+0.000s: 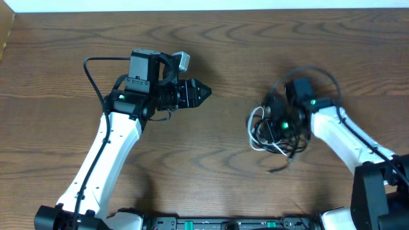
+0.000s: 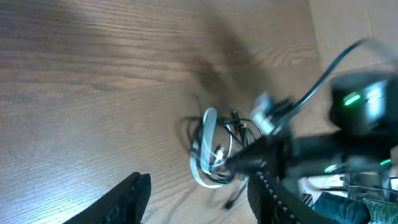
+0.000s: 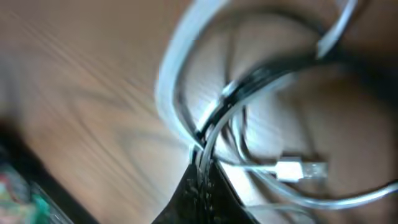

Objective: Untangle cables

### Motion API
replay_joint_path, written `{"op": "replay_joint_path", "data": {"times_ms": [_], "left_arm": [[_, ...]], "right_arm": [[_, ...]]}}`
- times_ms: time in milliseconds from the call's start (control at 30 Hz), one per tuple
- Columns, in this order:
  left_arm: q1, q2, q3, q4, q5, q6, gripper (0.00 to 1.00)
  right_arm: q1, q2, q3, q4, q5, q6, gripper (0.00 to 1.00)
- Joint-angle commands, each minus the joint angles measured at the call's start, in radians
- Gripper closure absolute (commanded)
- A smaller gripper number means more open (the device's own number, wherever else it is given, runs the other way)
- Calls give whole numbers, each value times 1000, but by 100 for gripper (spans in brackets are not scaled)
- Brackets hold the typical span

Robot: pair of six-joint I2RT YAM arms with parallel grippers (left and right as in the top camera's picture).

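Observation:
The cables (image 1: 263, 133) lie as a small tangle of thin black and white loops on the wooden table, right of centre. My right gripper (image 1: 279, 130) reaches down into the tangle. In the right wrist view its jaws (image 3: 202, 171) are shut on a few black and white strands, with a white loop (image 3: 171, 74) arching above and a white plug (image 3: 300, 169) beside them. My left gripper (image 1: 201, 93) points right, well left of the bundle and apart from it. It stands open (image 2: 199, 208) with nothing between its fingers, and the cables (image 2: 210, 149) lie ahead of it.
A loose black plug end (image 1: 273, 170) trails from the bundle toward the table's front edge. The right arm (image 2: 348, 146) fills the right side of the left wrist view. Bare wood (image 1: 223, 140) separates the two grippers.

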Motion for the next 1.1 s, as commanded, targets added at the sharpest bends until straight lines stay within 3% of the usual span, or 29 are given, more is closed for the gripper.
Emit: {"op": "replay_joint_path", "data": {"times_ms": [0,267,400,700,800,1067], "left_arm": [[4,2,17,-1,10,-4,45],[-35,2,16,0,8,-4,45],[-74,22,16,1,-30,-5,45],[-151,219,16,120,-87,-15,29],[-154,298,16,149,-150,-69,29],[-169,446,16,222,-120,-118,35]], "right_arm": [[3,-2,147,-16,-107,101,99],[-15,-2,320,-71,-106,277,99],[-50,-14,385,-122,-108,273,99],[-134,-45,418,-228,10,250,98],[-150,-45,418,-262,12,214,94],[-154,-45,417,-307,95,189,80]]}}
